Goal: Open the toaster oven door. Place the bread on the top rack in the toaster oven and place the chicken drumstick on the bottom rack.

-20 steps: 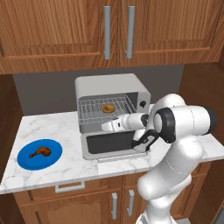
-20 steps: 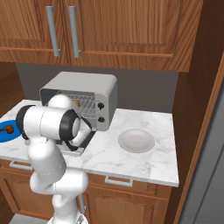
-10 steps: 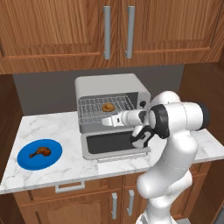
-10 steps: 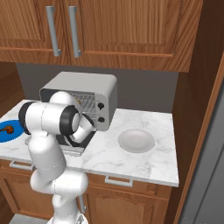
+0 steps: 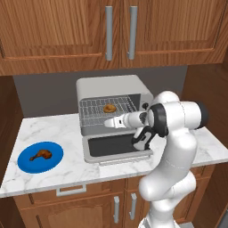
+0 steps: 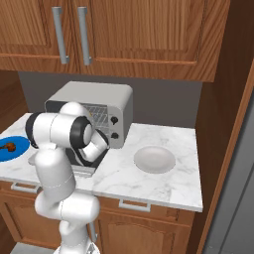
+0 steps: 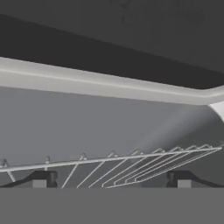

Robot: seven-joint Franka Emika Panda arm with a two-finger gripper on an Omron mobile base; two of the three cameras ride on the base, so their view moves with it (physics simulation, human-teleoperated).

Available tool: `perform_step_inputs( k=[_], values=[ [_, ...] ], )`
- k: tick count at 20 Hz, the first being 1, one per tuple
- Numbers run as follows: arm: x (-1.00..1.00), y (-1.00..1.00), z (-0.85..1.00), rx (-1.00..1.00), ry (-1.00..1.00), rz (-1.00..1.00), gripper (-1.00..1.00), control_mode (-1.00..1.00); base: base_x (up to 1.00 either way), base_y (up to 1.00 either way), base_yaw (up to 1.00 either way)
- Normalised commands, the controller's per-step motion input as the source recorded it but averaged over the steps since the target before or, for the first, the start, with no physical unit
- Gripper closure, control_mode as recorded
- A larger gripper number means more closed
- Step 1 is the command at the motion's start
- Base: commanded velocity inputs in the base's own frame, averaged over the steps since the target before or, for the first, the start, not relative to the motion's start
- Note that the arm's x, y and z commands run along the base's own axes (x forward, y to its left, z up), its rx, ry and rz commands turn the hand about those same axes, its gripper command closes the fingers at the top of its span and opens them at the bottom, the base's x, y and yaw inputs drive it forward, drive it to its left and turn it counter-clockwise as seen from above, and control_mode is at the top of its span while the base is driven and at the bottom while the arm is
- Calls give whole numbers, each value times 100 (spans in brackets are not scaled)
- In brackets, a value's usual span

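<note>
From the left, the oven (image 5: 113, 95) stood on the marble desk (image 5: 67, 162) with its door (image 5: 116, 148) folded down flat. One bread (image 5: 109, 108) sat on the top rack (image 5: 107, 107) inside. The arm reached in front of the cavity, its end effector (image 5: 108, 122) at the oven mouth just below that rack, apart from the bread. One drumstick (image 5: 40, 155) lay on a blue plate (image 5: 22, 162) at the desk's left end, well apart from the oven.

From the right, the arm covered most of the opening, but two knobs (image 6: 114, 127) showed on the oven's side panel and one white bowl (image 6: 155, 159) sat to the right of the oven. The plate's edge and drumstick (image 6: 7, 146) peeked out at far left.

The hand camera looked into the grey cavity over one wire rack (image 7: 131, 168), with both fingertips (image 7: 40, 179) set far apart and nothing between them.
</note>
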Motion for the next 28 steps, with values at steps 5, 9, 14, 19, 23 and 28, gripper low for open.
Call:
perform_step_inputs(
  k=[5,9,14,19,23,28],
  values=[
    [20,-3,-31,1,0,-2,-100,-100,0,0,0],
    [52,-8,0,0,-4,-3,-100,-100,0,0,0],
    [58,0,-12,0,-8,-2,-100,-100,0,0,0],
    [45,-1,-53,0,-1,-1,-100,-100,0,0,0],
    [29,0,-65,0,0,0,-100,-100,0,0,0],
    [-49,5,-47,0,15,0,-100,-100,0,0,0]
  ],
)
